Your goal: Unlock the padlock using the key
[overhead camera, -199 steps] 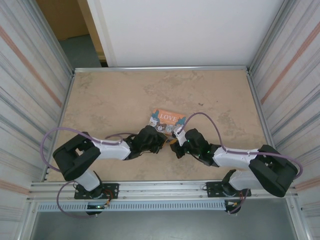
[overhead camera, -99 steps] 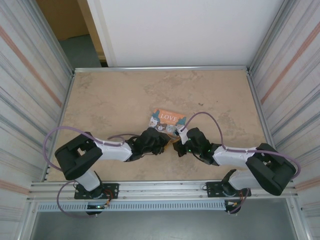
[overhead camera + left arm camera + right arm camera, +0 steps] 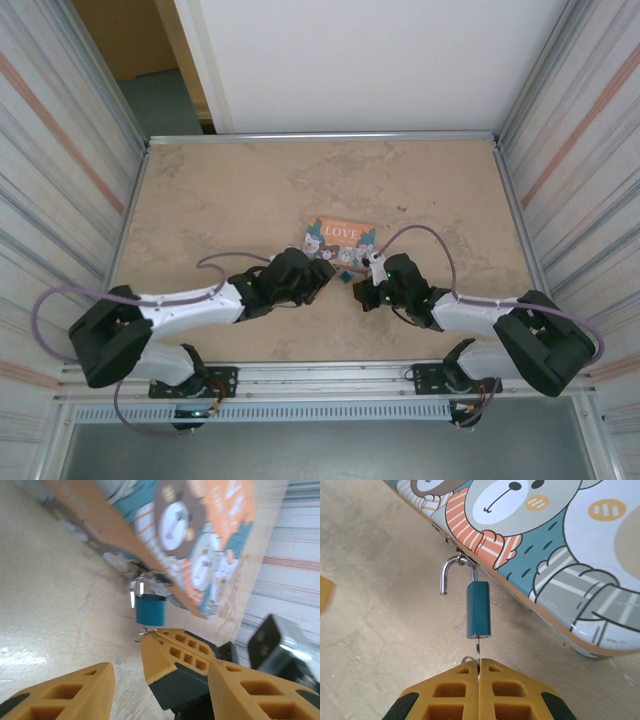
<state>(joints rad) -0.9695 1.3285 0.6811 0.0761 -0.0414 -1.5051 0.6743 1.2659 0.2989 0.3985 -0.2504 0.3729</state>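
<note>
Two yellow fingers of the right gripper (image 3: 479, 667) rise from the bottom centre of the frame, pressed together on the thin metal key (image 3: 478, 647). The key sits in the bottom of a teal padlock (image 3: 478, 610) at centre. Its silver shackle (image 3: 442, 577) is sprung open, one end free, the other hooked at the edge of a bear-patterned tin (image 3: 545, 540) filling the upper right. A beige table (image 3: 380, 580) lies beneath.

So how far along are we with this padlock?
Done: the shackle stands open, one end free of the teal padlock body. In hand: the right hand is shut on the key, seated in the lock's underside. Left: the shackle hangs on the clasp of the tin, so unhooking may remain. The left hand is open beside it.
</note>
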